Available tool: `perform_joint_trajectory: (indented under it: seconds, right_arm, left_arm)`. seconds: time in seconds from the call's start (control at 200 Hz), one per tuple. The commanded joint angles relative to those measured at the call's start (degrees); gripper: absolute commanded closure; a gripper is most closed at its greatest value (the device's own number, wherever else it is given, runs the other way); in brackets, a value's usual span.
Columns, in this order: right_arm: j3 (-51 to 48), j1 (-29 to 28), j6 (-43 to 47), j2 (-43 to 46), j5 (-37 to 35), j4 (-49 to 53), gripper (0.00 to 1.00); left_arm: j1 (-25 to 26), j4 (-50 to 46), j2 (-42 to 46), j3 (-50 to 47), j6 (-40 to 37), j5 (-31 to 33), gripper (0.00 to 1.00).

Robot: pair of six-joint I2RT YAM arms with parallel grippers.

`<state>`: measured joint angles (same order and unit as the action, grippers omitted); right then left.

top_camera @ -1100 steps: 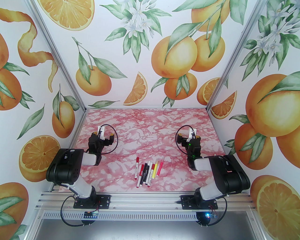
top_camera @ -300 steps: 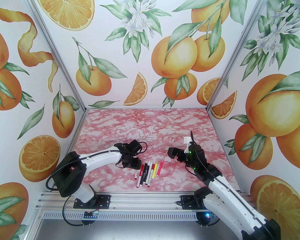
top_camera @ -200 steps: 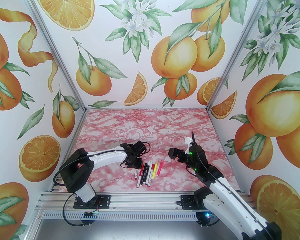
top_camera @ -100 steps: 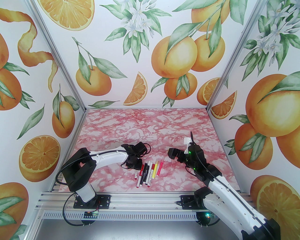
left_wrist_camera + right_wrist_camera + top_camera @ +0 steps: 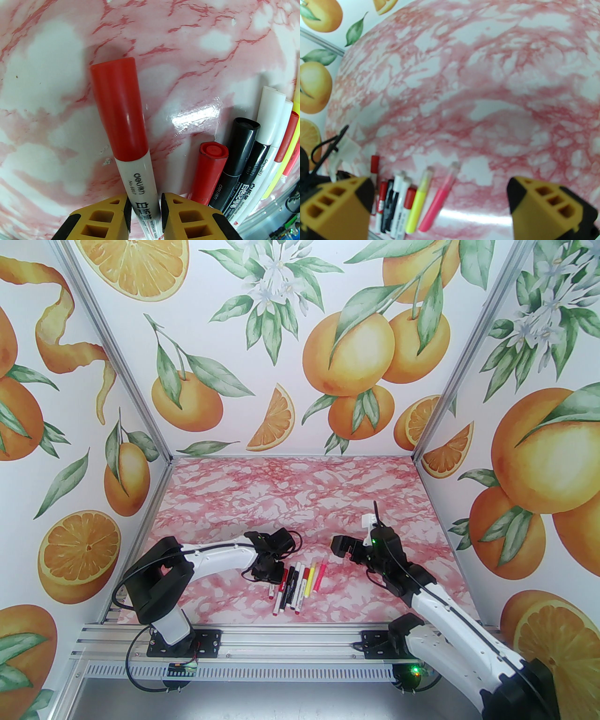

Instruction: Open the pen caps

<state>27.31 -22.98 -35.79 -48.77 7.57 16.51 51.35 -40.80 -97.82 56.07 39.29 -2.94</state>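
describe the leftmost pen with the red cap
The leftmost pen is a slim marker of glossy plastic: white barrel with black print, long red cap still on. It lies flat on the pink marbled table, apart from the other pens. The jaws of the left gripper flank the barrel closely; whether they pinch it is unclear.

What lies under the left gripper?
A white pen with a red cap, barrel between the fingers of the left gripper. From above, the gripper hides the cap; whether they press it is unclear.
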Motion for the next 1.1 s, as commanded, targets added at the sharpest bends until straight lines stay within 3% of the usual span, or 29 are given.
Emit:
perform_joint_trajectory:
  seconds: [0.0,0.275,0.475,0.59,0.776,1.091]
  right_arm:
    - [1.3,-0.5,-0.6,-0.1,0.7,-1.0,0.0]
    - [2.7,-0.6,-3.9,1.6,4.9,-1.3,0.04]
    - [4.9,-0.6,-10.4,2.8,11.2,-5.1,0.24]
    - [5.2,-0.6,-14.9,4.4,13.0,-9.6,0.31]
    - [7.3,-1.2,-19.3,3.0,15.3,-15.3,0.4]
    - [12.2,-6.4,-17.3,-2.6,11.6,-13.8,0.49]
  left_arm:
    - [0.2,0.4,-1.3,-0.7,0.8,0.8,0.71]
    - [0.1,3.7,-0.6,-2.7,-0.6,2.2,0.82]
    - [-1.9,4.3,8.6,0.3,-6.9,-0.3,0.81]
    - [-4.1,5.3,12.9,2.9,-11.0,-6.1,0.79]
    - [-8.4,16.2,14.9,1.8,-13.9,-24.8,0.79]
    - [-8.5,32.3,16.1,1.1,-12.4,-39.9,0.8]
